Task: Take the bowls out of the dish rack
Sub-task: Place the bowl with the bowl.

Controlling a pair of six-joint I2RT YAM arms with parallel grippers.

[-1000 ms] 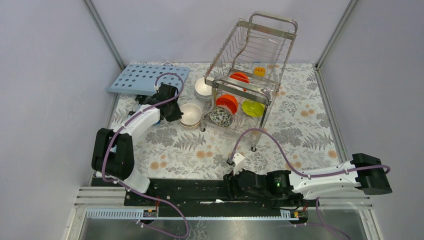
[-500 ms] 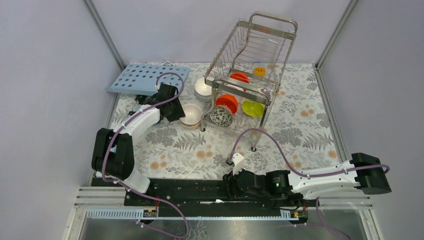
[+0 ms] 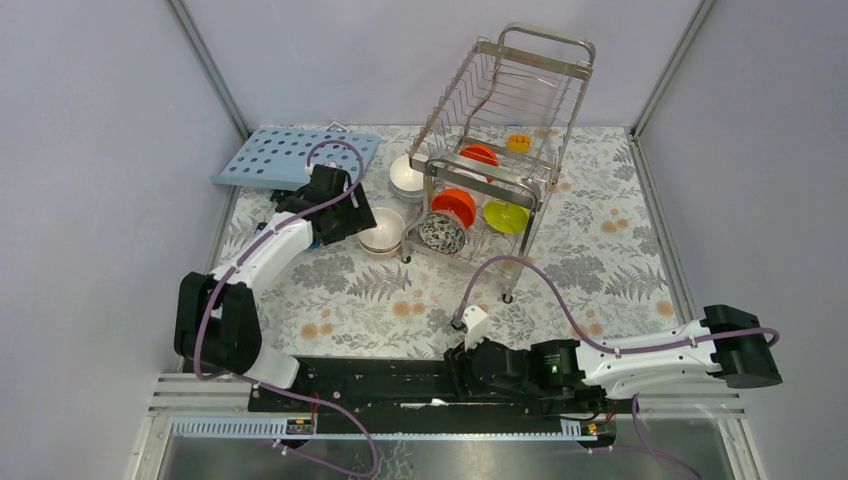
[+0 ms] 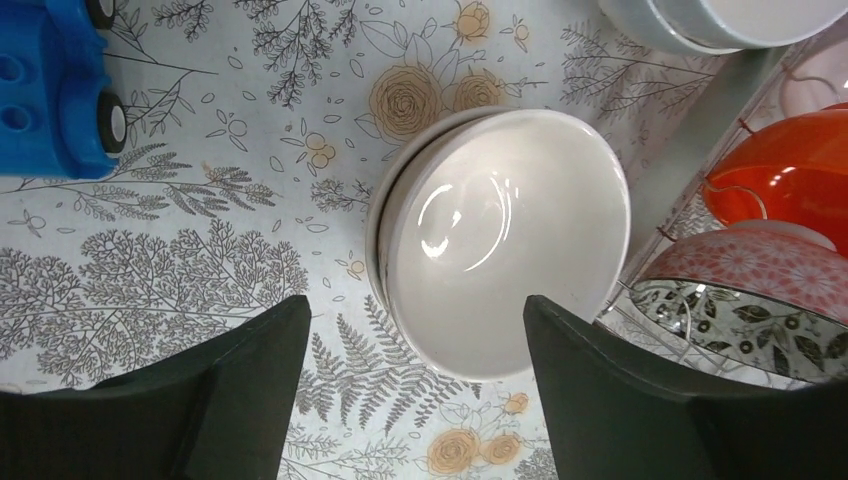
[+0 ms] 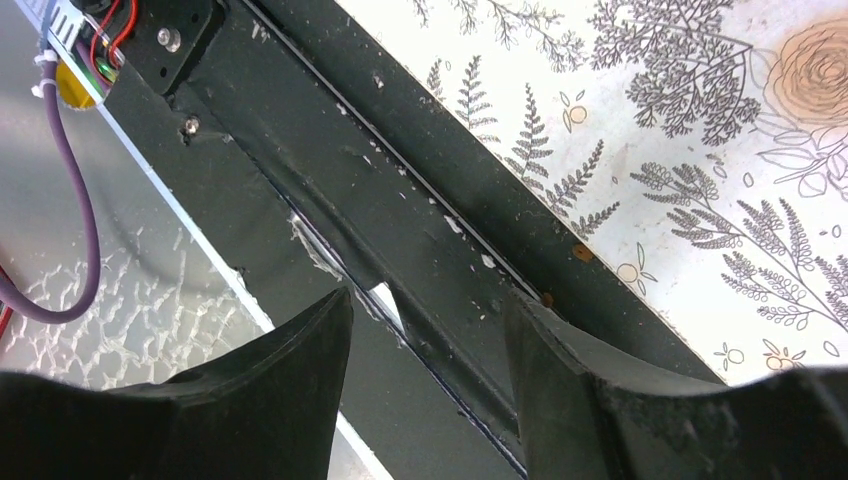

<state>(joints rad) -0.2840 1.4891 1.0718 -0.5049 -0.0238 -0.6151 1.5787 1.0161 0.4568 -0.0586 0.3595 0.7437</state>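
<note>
Left gripper [image 4: 415,325]: jaws spread, empty, over the glossy cream-beige round bowl [image 4: 500,240], which sits just beside the tall steel-wire dish rack [image 3: 505,120]. Best to rise straight (rack wire close) before going for the black-and-white speckled bowl [image 3: 441,232] in the lower tier. Right gripper [image 5: 430,310]: parted, holding nothing.

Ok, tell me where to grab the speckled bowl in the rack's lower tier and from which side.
Take the speckled bowl by its top rim, one finger each side of the wall. It stands on edge at the near-left end of the dish rack's lower tier, so the left pincer, open now, should probably come from above and the left.
</note>
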